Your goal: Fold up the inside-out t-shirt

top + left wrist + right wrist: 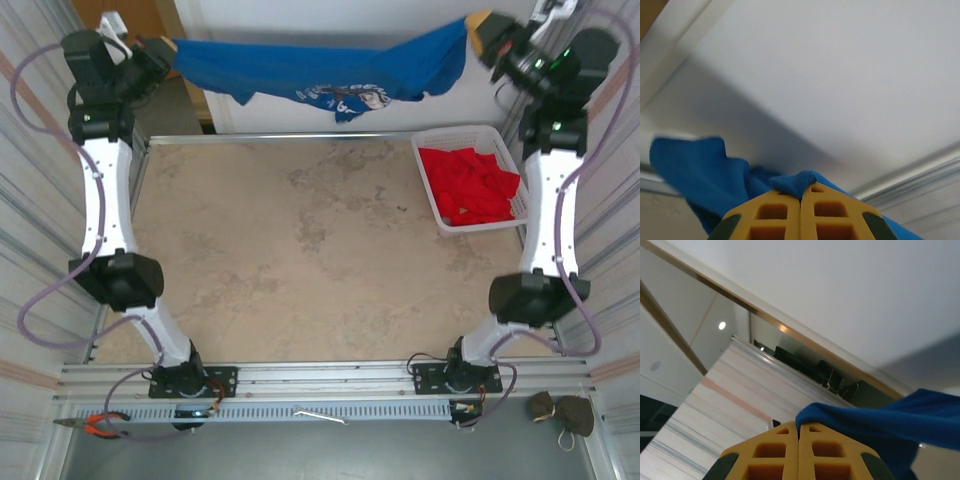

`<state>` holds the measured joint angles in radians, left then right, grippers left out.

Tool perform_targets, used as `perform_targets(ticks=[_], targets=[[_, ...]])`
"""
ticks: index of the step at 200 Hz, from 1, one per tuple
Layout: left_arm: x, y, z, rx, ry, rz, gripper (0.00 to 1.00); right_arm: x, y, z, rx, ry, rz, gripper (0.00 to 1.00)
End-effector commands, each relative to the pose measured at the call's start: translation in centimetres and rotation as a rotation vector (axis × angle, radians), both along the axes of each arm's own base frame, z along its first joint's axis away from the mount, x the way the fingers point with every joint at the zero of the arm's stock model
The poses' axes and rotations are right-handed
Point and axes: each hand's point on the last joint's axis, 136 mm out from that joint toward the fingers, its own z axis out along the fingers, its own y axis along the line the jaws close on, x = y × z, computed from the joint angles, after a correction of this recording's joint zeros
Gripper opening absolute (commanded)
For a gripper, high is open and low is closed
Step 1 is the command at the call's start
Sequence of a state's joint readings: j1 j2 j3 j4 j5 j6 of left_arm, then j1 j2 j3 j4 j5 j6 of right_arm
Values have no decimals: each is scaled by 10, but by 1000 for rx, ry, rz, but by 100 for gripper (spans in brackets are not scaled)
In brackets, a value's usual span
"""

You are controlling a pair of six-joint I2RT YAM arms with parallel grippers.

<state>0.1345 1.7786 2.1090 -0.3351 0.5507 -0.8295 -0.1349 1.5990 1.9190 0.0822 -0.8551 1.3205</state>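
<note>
Hanging the inside-out t-shirt (pixel 300 68) across the far edge of the surface (pixel 290 250), well above it, between the left end effector (pixel 168 50) at the far left and the right end effector (pixel 478 28) at the far right. Sitting in the far right corner of the surface, below the right end effector: a basket (pixel 432 190), carrying a garment (pixel 470 185) inside. Lying on the ledge in front of the arm bases: pliers (pixel 95 424) at the left, a hex key (pixel 320 415) between the two bases.
</note>
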Motion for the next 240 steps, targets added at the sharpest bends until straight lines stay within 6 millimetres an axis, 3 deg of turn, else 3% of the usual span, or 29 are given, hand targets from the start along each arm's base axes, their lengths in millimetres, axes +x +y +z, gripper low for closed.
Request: perform_targets(ticks=[1, 19, 21, 41, 58, 79, 90, 118, 157, 203, 240], targets=[[-10, -15, -80, 19, 157, -82, 0, -8, 20, -99, -73, 122, 29, 0], [-39, -20, -154, 18, 293, -104, 0, -39, 32, -187, -128, 253, 32, 0], [-43, -21, -156, 18, 294, -106, 0, -43, 33, -195, -134, 265, 33, 0], [-91, -26, -239, -21, 479, -113, 0, -88, 45, -282, -238, 428, 40, 0], [-134, -26, -300, -57, 628, -86, 0, -129, 51, -337, -330, 535, 34, 0], [-183, -24, -361, -108, 768, -24, 0, -173, 46, -382, -392, 629, 0, 0], [-204, -22, -383, -140, 825, 5, 0, -193, 42, -402, -411, 678, -16, 0], [-244, -22, -414, -182, 908, 73, 0, -239, 24, -438, -471, 767, -74, 0], [-278, -15, -424, -160, 947, 158, 0, -288, 6, -464, -475, 871, -153, 0], [-297, -4, -415, -123, 917, 236, 0, -318, -5, -463, -434, 909, -224, 0], [-296, 4, -409, -104, 905, 245, 0, -324, -17, -441, -463, 888, -292, 0]])
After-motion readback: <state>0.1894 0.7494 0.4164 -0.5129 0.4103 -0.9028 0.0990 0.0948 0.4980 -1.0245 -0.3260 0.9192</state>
